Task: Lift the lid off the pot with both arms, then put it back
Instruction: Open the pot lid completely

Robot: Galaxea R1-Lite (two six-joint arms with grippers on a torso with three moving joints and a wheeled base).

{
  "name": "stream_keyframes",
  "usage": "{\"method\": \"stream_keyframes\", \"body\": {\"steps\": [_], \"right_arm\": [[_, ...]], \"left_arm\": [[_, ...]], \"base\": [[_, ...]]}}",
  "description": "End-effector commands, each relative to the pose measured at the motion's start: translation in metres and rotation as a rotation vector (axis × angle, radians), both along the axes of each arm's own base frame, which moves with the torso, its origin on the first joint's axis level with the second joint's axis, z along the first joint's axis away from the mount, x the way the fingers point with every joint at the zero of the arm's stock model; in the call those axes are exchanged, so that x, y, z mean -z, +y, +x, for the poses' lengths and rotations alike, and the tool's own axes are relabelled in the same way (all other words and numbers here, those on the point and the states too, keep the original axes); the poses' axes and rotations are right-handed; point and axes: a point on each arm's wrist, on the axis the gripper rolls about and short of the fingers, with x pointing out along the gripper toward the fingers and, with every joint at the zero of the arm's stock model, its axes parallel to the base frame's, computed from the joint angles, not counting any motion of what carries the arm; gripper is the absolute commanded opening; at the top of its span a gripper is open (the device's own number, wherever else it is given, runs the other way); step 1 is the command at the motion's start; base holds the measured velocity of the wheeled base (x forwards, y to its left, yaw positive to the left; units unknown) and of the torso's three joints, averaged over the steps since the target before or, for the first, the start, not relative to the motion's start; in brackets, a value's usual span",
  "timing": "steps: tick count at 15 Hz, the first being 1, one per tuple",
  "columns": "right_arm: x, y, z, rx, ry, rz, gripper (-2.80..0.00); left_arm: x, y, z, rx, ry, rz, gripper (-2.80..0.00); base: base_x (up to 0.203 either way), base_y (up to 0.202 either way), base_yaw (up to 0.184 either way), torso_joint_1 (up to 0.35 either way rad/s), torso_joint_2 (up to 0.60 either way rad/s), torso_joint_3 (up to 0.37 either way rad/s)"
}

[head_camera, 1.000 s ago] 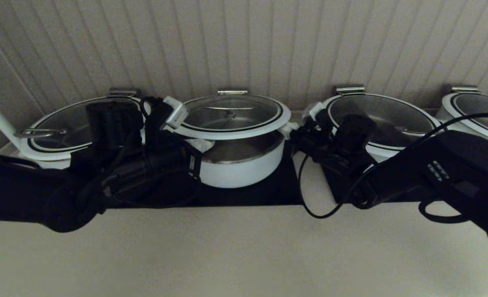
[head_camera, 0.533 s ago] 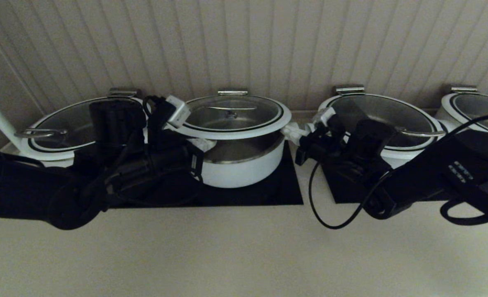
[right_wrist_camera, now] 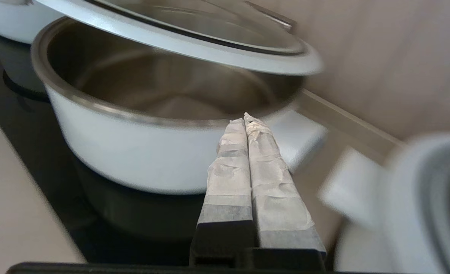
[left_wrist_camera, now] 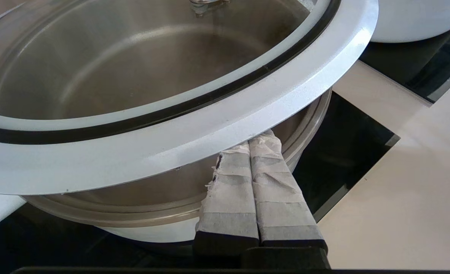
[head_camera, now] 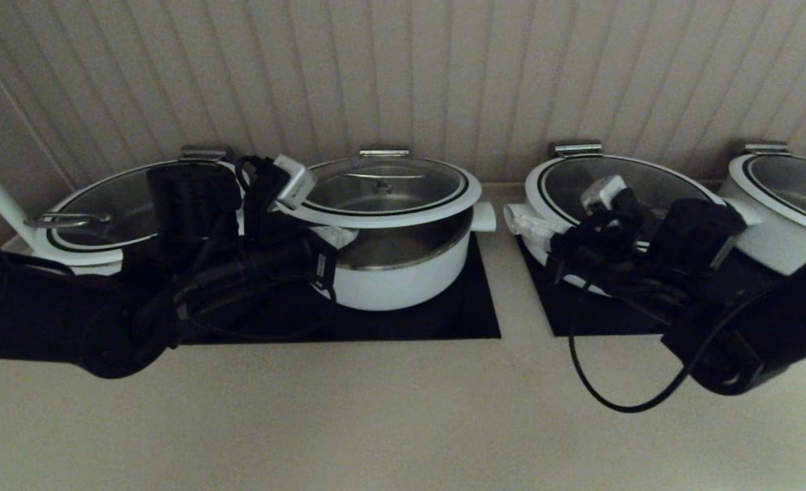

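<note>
Lid: the lid (head_camera: 386, 187) sits tilted above the pot (head_camera: 403, 269), its left edge propped up and a gap open along the near side, its right edge low over the pot's rim.
Pot: it stands on a black mat (head_camera: 471, 314), centre of the counter, between two similar pots.
Left gripper: the left gripper (left_wrist_camera: 249, 146) has its taped fingers pressed together with nothing between them, wedged under the lid's white rim at the left; it props the lid rather than clamps it.
Right gripper: the right gripper (right_wrist_camera: 246, 120) is also closed on nothing, off to the right by the neighbouring pot (head_camera: 621, 198), apart from the lid.
Main risk: I judge the lid rests on one narrow support, so it could slide off the fingertips and clatter down crooked.
Cause: any sideways nudge or quick drop from the left arm, with no hold on the right side.
Second risk: the right arm's loose cable (head_camera: 621, 389) hangs near; it might snag.
</note>
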Motion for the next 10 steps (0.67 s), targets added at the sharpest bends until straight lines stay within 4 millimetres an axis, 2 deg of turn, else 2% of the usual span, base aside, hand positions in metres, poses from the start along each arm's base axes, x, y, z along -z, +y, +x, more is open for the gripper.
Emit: {"method": "stream_keyframes", "body": {"steps": [1, 5, 8, 10], "right_arm": [[-0.023, -0.025, -0.034, 0.044, -0.031, 0.016, -2.80], [-0.019, -0.069, -0.096, 0.162, 0.065, 0.000, -2.80], [0.005, -0.094, -0.147, 0.259, 0.167, -0.014, -2.80], [0.025, -0.100, -0.181, 0.294, 0.238, -0.022, -2.80]], "left_arm": [[0.000, 0.000, 0.000, 0.001, -0.002, 0.000, -2.80], [0.000, 0.000, 0.000, 0.000, -0.003, 0.000, -2.80], [0.000, 0.000, 0.000, 0.000, -0.003, 0.000, -2.80], [0.000, 0.000, 0.000, 0.000, -0.003, 0.000, -2.80]], "base": [[0.000, 0.000, 0.000, 0.000, 0.00, 0.000], [0.000, 0.000, 0.000, 0.000, 0.00, 0.000], [0.000, 0.000, 0.000, 0.000, 0.00, 0.000], [0.000, 0.000, 0.000, 0.000, 0.00, 0.000]]}}
